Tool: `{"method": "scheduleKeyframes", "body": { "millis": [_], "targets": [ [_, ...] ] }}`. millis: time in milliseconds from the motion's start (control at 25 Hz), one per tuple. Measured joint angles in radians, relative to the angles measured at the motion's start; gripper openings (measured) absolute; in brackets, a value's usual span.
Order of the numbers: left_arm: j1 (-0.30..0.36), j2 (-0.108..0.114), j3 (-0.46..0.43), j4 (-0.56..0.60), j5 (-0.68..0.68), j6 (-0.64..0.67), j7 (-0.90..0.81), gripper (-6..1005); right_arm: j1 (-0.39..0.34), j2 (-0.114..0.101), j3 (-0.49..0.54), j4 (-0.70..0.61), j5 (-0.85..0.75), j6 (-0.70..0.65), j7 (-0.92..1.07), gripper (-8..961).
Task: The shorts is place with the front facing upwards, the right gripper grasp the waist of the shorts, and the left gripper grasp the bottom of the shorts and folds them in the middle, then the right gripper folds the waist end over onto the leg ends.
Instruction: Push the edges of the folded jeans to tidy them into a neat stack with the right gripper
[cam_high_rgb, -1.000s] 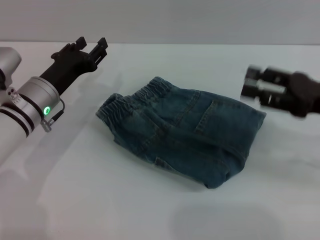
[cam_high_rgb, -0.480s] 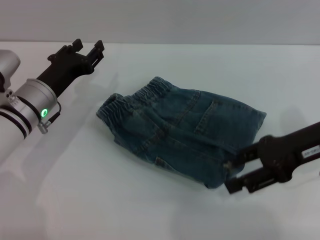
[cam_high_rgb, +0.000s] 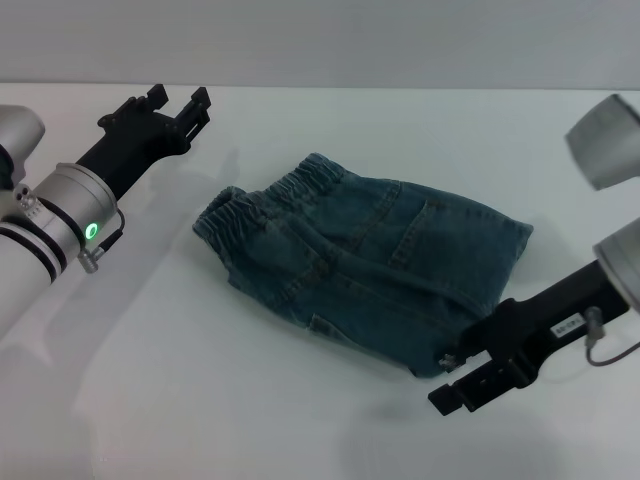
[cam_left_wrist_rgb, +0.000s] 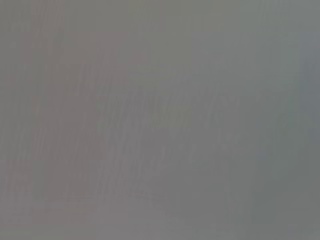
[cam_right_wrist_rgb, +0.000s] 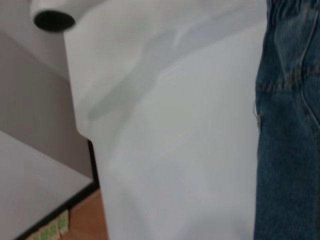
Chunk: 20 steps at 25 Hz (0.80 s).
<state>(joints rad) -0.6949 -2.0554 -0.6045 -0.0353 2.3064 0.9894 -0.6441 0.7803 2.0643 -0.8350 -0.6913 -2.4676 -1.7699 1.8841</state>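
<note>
Presently the shorts (cam_high_rgb: 365, 270) lie near the middle of the white worktop (cam_high_rgb: 200, 400), already doubled into a compact bundle. The gathered elastic waistband (cam_high_rgb: 275, 200) sits on the robot's left side of the bundle, and a folded edge faces the right. The leg ends cannot be made out; they are judged to be tucked under or hidden in the layers.

The right end effector (cam_high_rgb: 460, 385) is low over the worktop at the near right corner of the bundle, just beside or barely touching the denim; contact cannot be confirmed. Its fingers appear parted and grip no fabric. The right wrist view shows denim along one edge and bare worktop otherwise, with none of that arm's fingers visible.

The left end effector (cam_high_rgb: 180, 108) is held above the far left of the worktop, well apart from the shorts, fingers spread and empty. This placement keeps it out of the way of the garment. The left wrist view shows only featureless grey.

Judgement: both folds look complete, since the garment is compact and the waistband lies on top. The right arm's position at the corner suggests either release or a final tidy; which cannot be told. Risk is slight: a finger catching the corner could drag the top layer open.
</note>
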Motion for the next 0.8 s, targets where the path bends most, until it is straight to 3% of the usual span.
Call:
{"method": "scheduleKeyframes", "body": {
  "millis": [280, 800],
  "targets": [
    [0.006, 0.000, 0.000, -0.002, 0.002, 0.001, -0.002, 616, 0.000, 0.002, -0.069, 0.015, -0.007, 0.117, 0.042, 689],
    [0.023, -0.001, 0.000, -0.003, 0.004, 0.005, -0.008, 617, -0.070, -0.010, 0.012, -0.078, -0.007, 0.252, 0.069, 690]
  ]
}}
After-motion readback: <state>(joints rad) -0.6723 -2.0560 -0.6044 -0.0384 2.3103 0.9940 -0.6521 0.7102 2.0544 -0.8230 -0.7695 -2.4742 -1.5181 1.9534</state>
